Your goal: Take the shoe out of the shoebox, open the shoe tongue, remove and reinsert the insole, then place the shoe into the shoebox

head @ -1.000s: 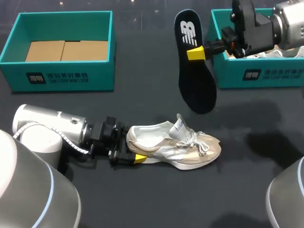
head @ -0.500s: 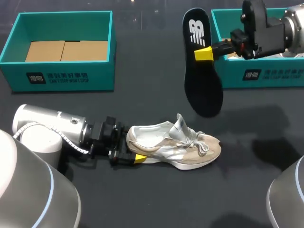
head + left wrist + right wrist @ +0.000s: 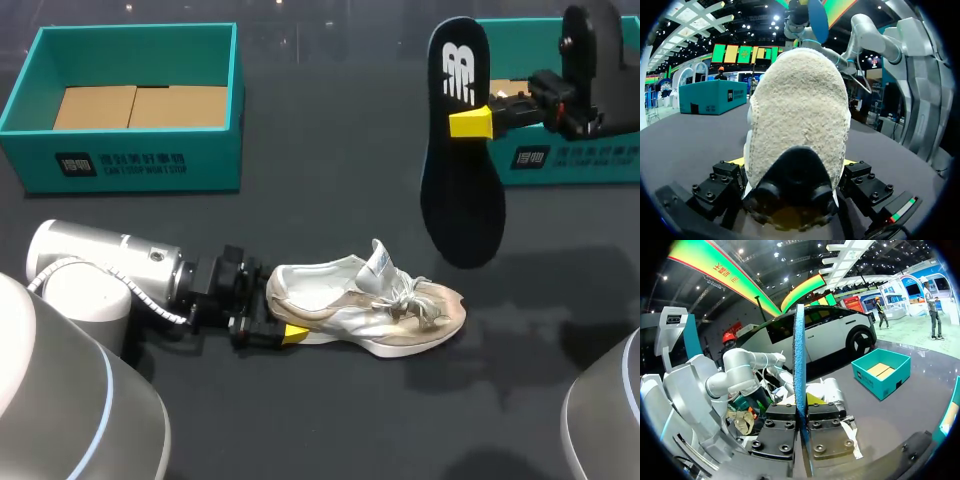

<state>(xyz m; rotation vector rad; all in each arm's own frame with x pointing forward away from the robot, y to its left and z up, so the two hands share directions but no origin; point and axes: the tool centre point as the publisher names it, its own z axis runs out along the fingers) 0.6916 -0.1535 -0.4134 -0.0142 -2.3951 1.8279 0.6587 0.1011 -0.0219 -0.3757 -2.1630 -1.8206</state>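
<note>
1. I count two teal boxes. The left shoebox (image 3: 120,168) holds two flat cardboard pieces (image 3: 140,106). The inside of the right shoebox (image 3: 575,160) is mostly hidden by my right arm (image 3: 600,70).
2. One shoe (image 3: 370,310) stands on the table (image 3: 330,420), outside both boxes. My left gripper (image 3: 280,324) clamps its heel.
3. One insole (image 3: 460,190) hangs in the air just beside the right shoebox, pinched tight in my right gripper (image 3: 470,122).

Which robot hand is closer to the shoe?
Left. The left gripper grips the shoe at its heel; the right gripper is raised well away from it, holding the insole.
</note>
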